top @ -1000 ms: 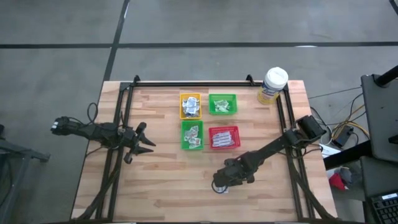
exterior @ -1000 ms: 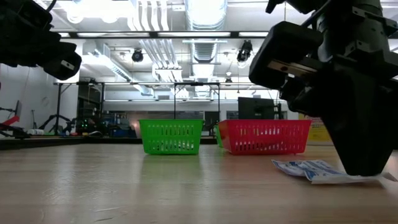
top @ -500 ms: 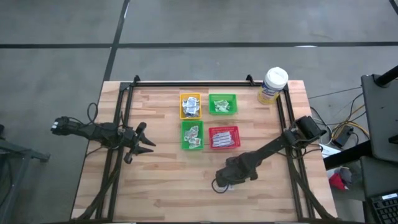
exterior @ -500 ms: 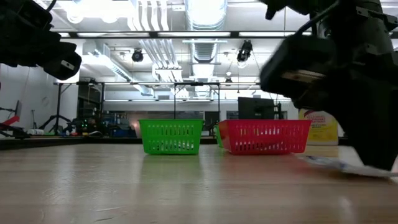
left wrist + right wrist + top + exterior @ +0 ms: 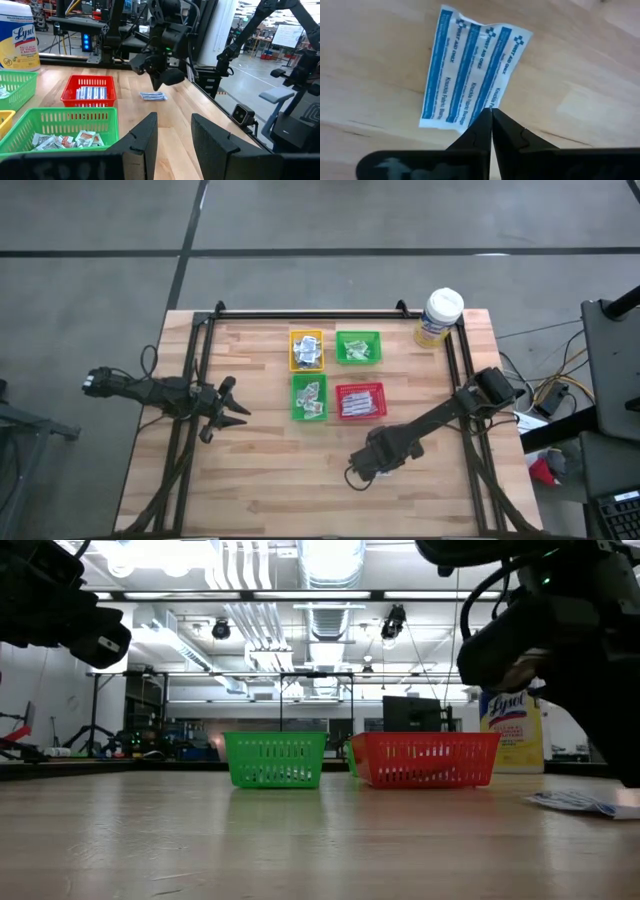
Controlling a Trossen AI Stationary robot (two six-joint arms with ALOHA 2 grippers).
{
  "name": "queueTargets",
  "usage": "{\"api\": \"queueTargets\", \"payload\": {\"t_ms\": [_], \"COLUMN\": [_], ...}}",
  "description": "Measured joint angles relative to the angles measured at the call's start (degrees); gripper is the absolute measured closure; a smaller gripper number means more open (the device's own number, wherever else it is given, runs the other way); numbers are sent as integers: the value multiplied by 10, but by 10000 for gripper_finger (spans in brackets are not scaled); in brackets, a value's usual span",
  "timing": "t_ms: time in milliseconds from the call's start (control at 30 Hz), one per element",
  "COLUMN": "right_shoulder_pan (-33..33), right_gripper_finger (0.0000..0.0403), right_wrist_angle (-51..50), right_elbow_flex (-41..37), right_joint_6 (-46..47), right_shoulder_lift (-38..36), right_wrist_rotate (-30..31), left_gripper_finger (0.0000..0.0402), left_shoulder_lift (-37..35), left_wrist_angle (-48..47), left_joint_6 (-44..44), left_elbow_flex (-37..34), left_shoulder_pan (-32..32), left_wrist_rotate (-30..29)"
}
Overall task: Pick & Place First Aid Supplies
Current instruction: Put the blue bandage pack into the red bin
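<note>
A blue-and-white first aid packet [image 5: 470, 70] lies on the wood table [image 5: 260, 470], near the front and right of centre. It also shows in the low view [image 5: 575, 803] and in the left wrist view [image 5: 152, 96]. My right gripper [image 5: 491, 114] points steeply down at it, shut at one of its edges. My left gripper [image 5: 172, 135] hangs open over the table's left side [image 5: 235, 408], holding nothing. Other supplies fill the four small trays. My right gripper has its shut fingertips [image 5: 482, 122] on one short edge of the packet [image 5: 492, 102], coming from above and slanting. The tips themselves hide whether the edge is pinched between them. The rest of the packet lies flat on the table.
Four small trays stand mid-table: yellow [image 5: 306, 350], green [image 5: 358, 347], another green [image 5: 309, 397] and red [image 5: 360, 400]. A yellow canister with a white lid [image 5: 438, 318] stands at the far right corner. Black rails run along the table's sides.
My right gripper has shut, risen a little and tipped to point more steeply down. The packet has slid a short way along the table toward the right edge, following the fingertips.
</note>
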Motion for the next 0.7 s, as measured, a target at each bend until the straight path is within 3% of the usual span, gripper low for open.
{"api": "queueTargets", "payload": {"t_ms": [433, 700], "right_shoulder_pan": [1, 5], "right_gripper_finger": [322, 314], "right_wrist_angle": [9, 18], "right_elbow_flex": [-7, -23], "right_joint_6": [24, 47], "right_shoulder_lift": [-1, -2], "right_wrist_rotate": [-17, -21], "left_gripper_finger": [287, 287], "left_shoulder_lift": [0, 0], "left_wrist_angle": [0, 0], "left_joint_6": [-1, -1], "left_elbow_flex": [0, 0], "left_shoulder_pan": [0, 0], "left_wrist_rotate": [0, 0]}}
